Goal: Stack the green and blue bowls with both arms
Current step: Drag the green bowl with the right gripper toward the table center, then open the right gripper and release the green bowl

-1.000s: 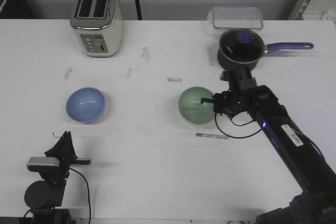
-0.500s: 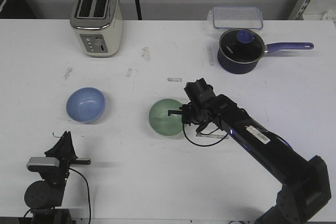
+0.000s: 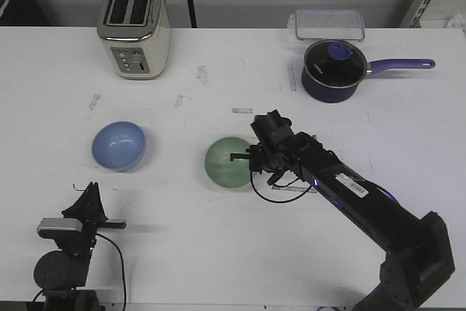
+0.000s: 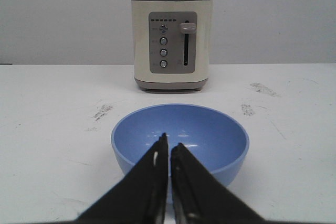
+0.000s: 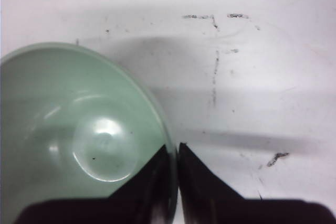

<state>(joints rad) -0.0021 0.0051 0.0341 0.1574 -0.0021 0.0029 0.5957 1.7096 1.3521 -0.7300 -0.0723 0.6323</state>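
1. The left claw has its two tips pressed together with nothing between them; it sits low at the near edge of the worktop, apart from everything.
2. In the left wrist view the blue bowl stands upright just beyond those closed tips, not touching them, and the toaster stands behind the bowl.
3. In the front view the blue bowl lies on the near side of the toaster, and well to the left of the green bowl.
4. The right claw is clamped on the green bowl's right rim: in the right wrist view one finger lies inside the green bowl and the other outside, nearly together with the thin wall between them.
5. Against half a second ago the green bowl is a touch further left, toward the blue bowl; a second ago it sat far to the right, just on the near side of the saucepan. The right arm has stretched leftward with it. The left claw and the blue bowl have not moved.
6. The green bowl now sits right of the blue bowl, about level with it, with bare worktop between them.
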